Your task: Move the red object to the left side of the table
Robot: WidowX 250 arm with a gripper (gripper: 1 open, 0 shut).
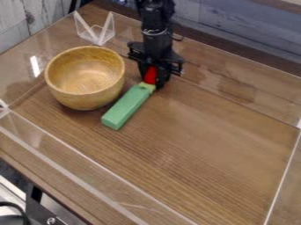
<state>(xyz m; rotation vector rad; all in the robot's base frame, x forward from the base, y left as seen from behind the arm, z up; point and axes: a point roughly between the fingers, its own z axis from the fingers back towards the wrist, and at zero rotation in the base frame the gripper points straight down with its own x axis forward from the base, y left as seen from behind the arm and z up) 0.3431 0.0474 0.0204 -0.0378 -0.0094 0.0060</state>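
Note:
The red object (150, 77) shows as a small bright red patch between the black fingers of my gripper (154, 79), which is shut on it. The gripper hangs straight down near the back middle of the table (212, 141), just right of the wooden bowl and right above the far end of the green block. Most of the red object is hidden by the fingers, and I cannot tell whether it still touches the tabletop.
A large wooden bowl (84, 77) sits at the left rear. A green rectangular block (127, 107) lies at a slant against the bowl's right side. Low clear acrylic walls (35, 141) edge the tabletop.

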